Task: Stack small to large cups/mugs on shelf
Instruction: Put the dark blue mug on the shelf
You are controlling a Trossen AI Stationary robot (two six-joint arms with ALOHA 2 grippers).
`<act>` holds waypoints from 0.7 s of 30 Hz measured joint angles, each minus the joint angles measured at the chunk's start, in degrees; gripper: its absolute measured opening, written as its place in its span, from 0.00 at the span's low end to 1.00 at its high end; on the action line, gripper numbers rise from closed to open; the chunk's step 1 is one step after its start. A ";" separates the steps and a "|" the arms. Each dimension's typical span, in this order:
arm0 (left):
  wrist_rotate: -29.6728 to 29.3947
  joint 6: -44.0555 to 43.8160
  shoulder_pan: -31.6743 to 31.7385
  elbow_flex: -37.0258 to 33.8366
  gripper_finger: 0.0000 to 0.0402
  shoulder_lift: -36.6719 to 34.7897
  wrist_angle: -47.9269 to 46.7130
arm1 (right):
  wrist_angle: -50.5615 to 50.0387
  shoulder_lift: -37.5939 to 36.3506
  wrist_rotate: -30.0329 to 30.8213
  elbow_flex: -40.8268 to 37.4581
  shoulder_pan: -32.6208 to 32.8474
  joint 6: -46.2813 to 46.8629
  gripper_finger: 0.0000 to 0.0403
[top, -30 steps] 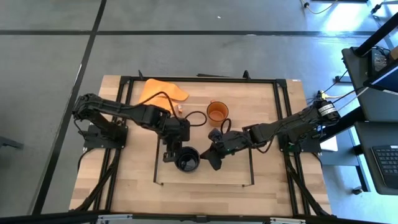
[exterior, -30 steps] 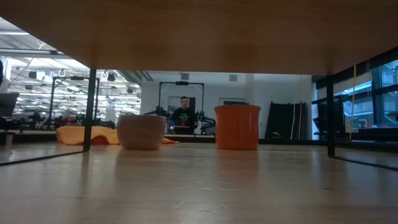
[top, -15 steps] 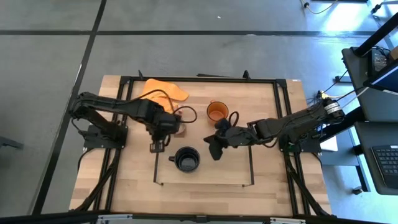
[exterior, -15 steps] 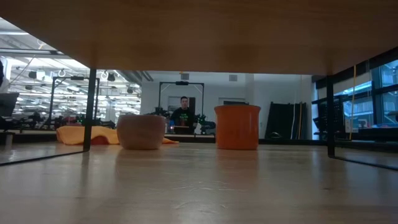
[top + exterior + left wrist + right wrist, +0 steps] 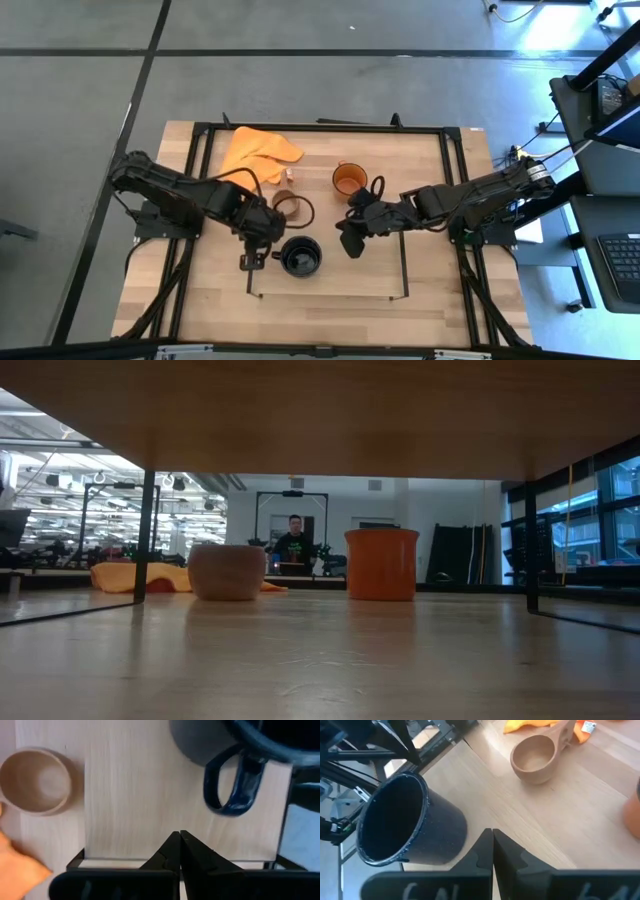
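The black mug (image 5: 301, 257) stands upright on the shelf (image 5: 340, 283), its handle (image 5: 235, 787) pointing toward the table's left edge. My left gripper (image 5: 250, 262) is shut and points down just left of that handle, clear of it. My right gripper (image 5: 350, 244) is shut too and hangs slanted just right of the mug (image 5: 405, 822). The small wooden cup (image 5: 289, 206) stands behind the mug, partly under my left arm's cable. Farther back is the orange mug (image 5: 347, 180). In the low view the wooden cup (image 5: 227, 571) and the orange mug (image 5: 381, 564) rest on their bases.
An orange cloth (image 5: 258, 150) lies at the table's far left, next to the wooden cup (image 5: 535, 756). The shelf's thin black frame (image 5: 406, 270) runs close under my right gripper. A black outer frame (image 5: 455, 180) rings the tabletop. A person (image 5: 294, 545) shows far behind the table.
My left gripper, shut throughout, has moved off the black mug's left side toward the table's left edge and then its near edge. My right gripper has risen and tipped closer to level beside the mug. The mug stands where it was.
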 joint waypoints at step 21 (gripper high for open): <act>0.85 -1.96 -3.39 -0.02 0.00 0.63 8.85 | -5.33 0.03 -0.50 0.88 0.33 2.98 0.01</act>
